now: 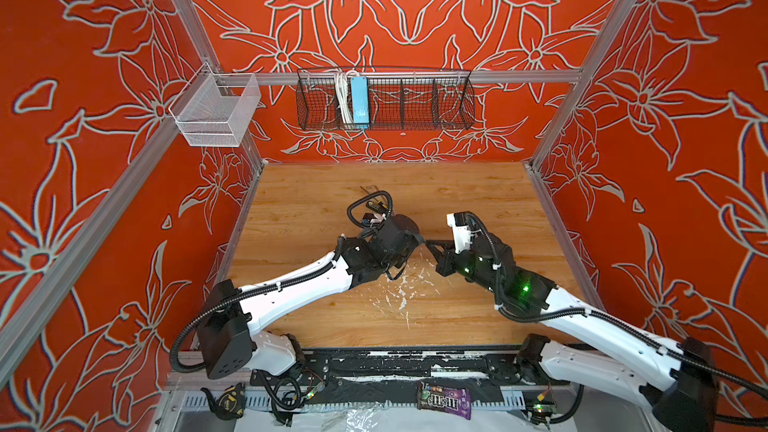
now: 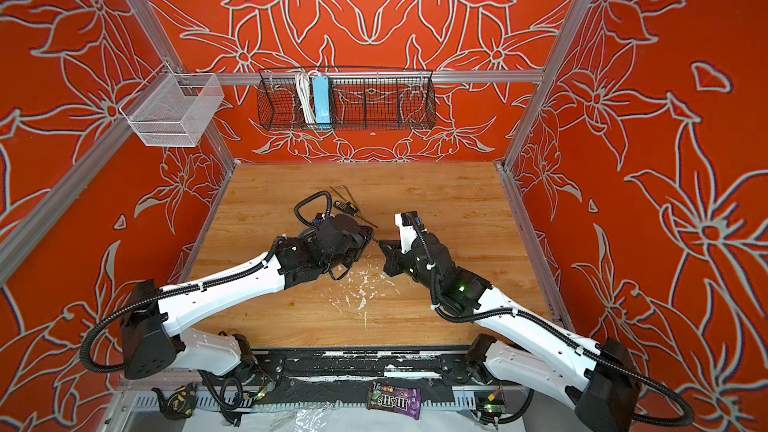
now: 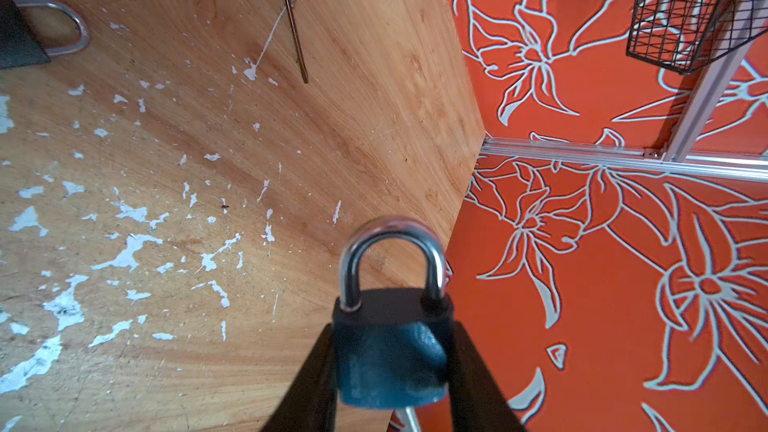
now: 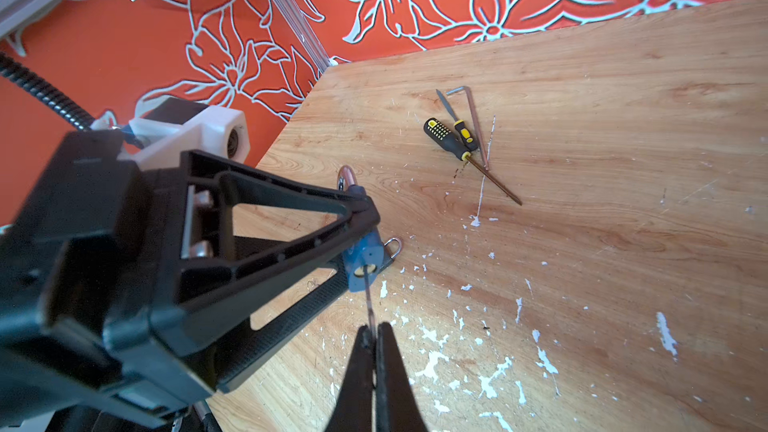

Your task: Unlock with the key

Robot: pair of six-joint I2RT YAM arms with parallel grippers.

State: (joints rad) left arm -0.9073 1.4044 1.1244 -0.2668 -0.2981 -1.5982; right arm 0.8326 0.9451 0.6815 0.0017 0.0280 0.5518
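My left gripper (image 3: 392, 328) is shut on a dark blue padlock (image 3: 390, 363), one finger on each side of its body, and holds it above the wooden table (image 1: 478, 197). Its silver shackle (image 3: 388, 243) looks closed. In the right wrist view the padlock (image 4: 365, 253) shows its keyhole end. The thin metal key (image 4: 369, 299) sticks into that keyhole. My right gripper (image 4: 376, 330) is shut on the key's outer end. In both top views the left gripper (image 1: 417, 238) and the right gripper (image 1: 429, 243) meet tip to tip mid-table; the padlock is mostly hidden there.
A second padlock (image 3: 50, 31) lies on the table beside the held one. Two yellow-black screwdrivers (image 4: 451, 139) and a hex key (image 4: 471, 118) lie further back. A white mesh basket (image 1: 216, 112) and a black wire basket (image 1: 386, 99) hang on the walls. The table surface has white paint chips (image 1: 395, 297).
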